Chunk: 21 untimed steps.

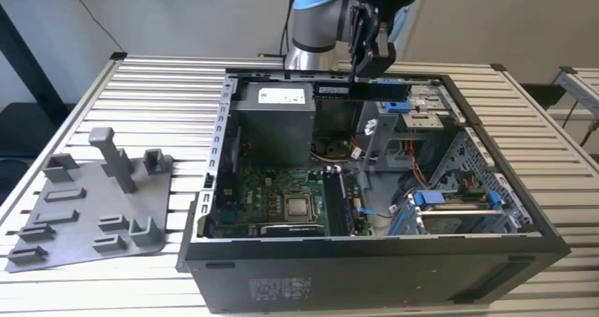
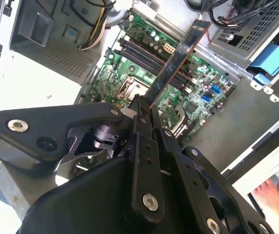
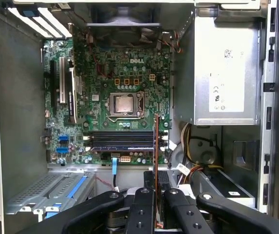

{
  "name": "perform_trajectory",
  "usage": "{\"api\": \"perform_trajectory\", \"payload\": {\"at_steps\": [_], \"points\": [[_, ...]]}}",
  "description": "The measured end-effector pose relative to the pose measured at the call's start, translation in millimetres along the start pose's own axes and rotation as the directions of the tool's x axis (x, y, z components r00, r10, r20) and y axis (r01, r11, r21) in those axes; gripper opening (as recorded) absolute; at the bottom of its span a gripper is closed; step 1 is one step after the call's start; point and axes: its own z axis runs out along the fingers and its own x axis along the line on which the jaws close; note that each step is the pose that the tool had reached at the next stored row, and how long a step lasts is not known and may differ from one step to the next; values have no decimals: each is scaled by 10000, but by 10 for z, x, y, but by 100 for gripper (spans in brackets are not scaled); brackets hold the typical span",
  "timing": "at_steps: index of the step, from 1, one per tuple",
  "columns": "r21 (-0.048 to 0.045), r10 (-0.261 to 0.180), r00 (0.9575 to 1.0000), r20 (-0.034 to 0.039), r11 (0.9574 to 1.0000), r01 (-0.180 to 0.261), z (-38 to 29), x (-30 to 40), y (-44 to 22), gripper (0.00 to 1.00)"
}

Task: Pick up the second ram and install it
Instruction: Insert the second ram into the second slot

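Observation:
My gripper (image 1: 371, 75) hangs over the back of the open computer case (image 1: 374, 261), shut on the second ram (image 1: 365, 90). The ram is a thin dark board and lies level above the case's open inside in the exterior view. In the second wrist view the ram (image 2: 179, 61) sticks out from the gripper (image 2: 144, 105), tilted above the green motherboard (image 2: 129, 73). In the first wrist view the ram (image 3: 156, 146) is seen edge-on, running from the gripper (image 3: 157, 187) across the dark memory slots (image 3: 122, 140). The ram is well above the slots and touches nothing.
The grey power supply (image 1: 271, 120) fills the case's back corner on the exterior view's left. A drive cage with blue clips (image 1: 454, 199) sits at the exterior view's right. Loose cables (image 3: 195, 151) lie beside the slots. A grey pegged tray (image 1: 94, 205) rests on the slatted table (image 1: 159, 78).

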Motion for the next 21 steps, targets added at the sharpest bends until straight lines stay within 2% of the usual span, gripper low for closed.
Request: {"api": "perform_trajectory", "payload": {"at_steps": [9, 14, 18, 21], "points": [[0, 38, 10000, 10, 10000, -38, 0, 0, 0, 14], [2, 478, 9989, 15, 9989, -478, 6, 0, -1, 14], [4, 1047, 9945, 22, 9945, -1047, 15, 0, -1, 14], [6, 1555, 9878, 27, 9878, -1555, 22, 0, -1, 14]]}}
